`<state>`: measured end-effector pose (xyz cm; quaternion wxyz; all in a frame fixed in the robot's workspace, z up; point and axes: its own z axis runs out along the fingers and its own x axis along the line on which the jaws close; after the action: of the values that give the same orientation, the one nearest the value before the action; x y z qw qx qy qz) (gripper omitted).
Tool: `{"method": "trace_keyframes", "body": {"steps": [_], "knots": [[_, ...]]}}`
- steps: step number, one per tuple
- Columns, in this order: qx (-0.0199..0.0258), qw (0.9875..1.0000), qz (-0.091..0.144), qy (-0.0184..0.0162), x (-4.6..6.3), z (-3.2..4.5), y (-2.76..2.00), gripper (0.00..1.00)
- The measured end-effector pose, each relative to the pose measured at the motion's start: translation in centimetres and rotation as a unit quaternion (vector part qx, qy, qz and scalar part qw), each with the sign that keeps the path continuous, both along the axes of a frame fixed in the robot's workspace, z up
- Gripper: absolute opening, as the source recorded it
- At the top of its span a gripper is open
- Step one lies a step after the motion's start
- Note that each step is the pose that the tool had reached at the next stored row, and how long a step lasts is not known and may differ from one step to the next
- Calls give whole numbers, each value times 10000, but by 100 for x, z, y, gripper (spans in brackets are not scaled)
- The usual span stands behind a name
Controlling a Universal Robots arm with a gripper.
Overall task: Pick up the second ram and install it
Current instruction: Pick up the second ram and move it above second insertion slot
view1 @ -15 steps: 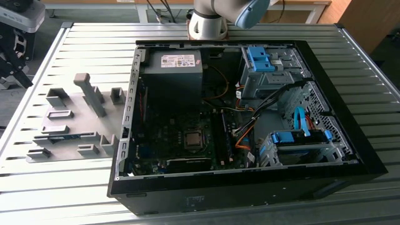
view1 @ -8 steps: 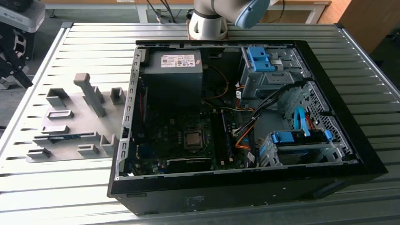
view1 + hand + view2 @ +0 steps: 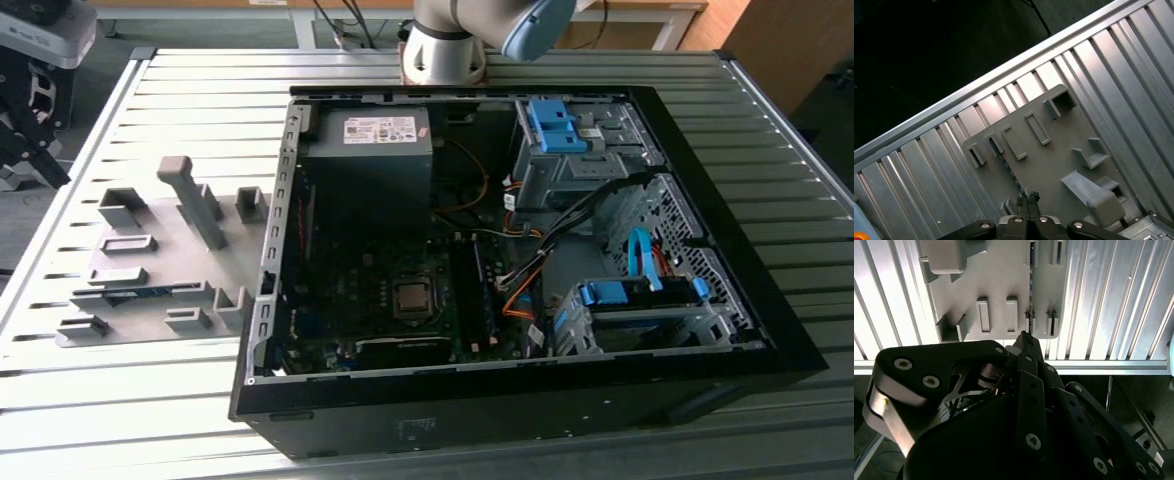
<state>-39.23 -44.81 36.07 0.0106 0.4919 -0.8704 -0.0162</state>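
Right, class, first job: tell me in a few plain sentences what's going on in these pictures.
A robot arm is working at a slatted metal table that carries an open computer case. In the first wrist view its claw hangs shut and empty above the grey holder plate, close to the second ram, which stands on edge in that plate's slots. The ram has not been picked up yet.

An open black computer case (image 3: 521, 400) lies on the ribbed metal tabletop (image 3: 174, 100), with the arm's base (image 3: 447, 50) at its 12 o'clock. At the case's 9 o'clock sits a grey holder plate (image 3: 160, 215). The second ram (image 3: 144, 293) rests in a slot near the plate's 6 o'clock edge.
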Motion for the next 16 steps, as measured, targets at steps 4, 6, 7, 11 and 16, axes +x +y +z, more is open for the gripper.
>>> {"method": "trace_keyframes", "body": {"steps": [4, 6, 7, 11, 16], "knots": [[0, 10000, 22, 0, 0, 0, 0, 11], [0, 10000, 33, 0, 0, 0, 0, 11], [0, 10000, 38, 0, 0, 0, 0, 11], [0, 10000, 60, 0, 0, 0, 0, 11], [0, 9999, 100, 0, 0, 0, 0, 11]]}}
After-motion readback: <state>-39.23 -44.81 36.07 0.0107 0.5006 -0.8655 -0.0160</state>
